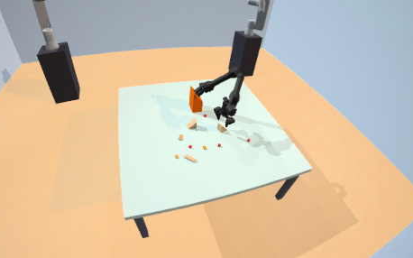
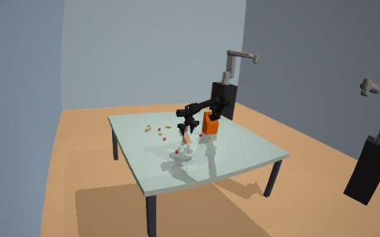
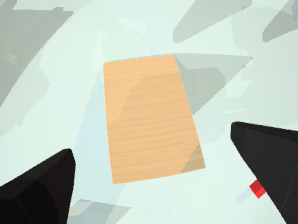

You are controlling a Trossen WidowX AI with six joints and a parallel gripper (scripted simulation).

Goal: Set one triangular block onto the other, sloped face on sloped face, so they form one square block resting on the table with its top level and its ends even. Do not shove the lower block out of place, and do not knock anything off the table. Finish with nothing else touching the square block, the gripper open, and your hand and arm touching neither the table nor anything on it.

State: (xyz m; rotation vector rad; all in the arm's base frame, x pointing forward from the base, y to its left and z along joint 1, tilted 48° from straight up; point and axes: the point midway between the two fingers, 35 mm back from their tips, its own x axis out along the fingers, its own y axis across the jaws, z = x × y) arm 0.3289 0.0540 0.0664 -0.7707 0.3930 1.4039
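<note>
Right, I have the black gripper [image 1: 224, 119] [image 2: 187, 132] [image 3: 154, 144] spread wide with nothing in its grasp, its fingers apart on either side of my view of one triangular block [image 1: 222, 128] [image 2: 187, 138] [image 3: 150, 120]. The other triangular block [image 1: 192, 124] sits well apart on the table [image 1: 158, 189] [image 2: 249, 157] [image 3: 25, 125], so the square isn't made.

If I mean to take the near one, I'd centre it first — it lies turned a little in the wrist view — then square the fingers to two parallel faces, come down evenly and close gently. A grip on the slope would likely slip or twist it. I'd lift straight up before turning it over, and keep the fingers off the lower block when I set down.

Counting from the top view: two triangular blocks, four red cubes [image 1: 219, 145] [image 2: 164, 138] [image 3: 258, 188], two small orange pieces [image 1: 205, 147] [image 2: 160, 133], one short wooden piece [image 1: 180, 137], one longer wooden bar [image 1: 190, 158], one orange pedestal [image 1: 196, 104] [image 2: 210, 126]. Beyond the table, two grey arms [image 1: 50, 40] [image 2: 231, 64] — one on each of two dark stands [image 1: 59, 74] [image 2: 369, 171].
</note>
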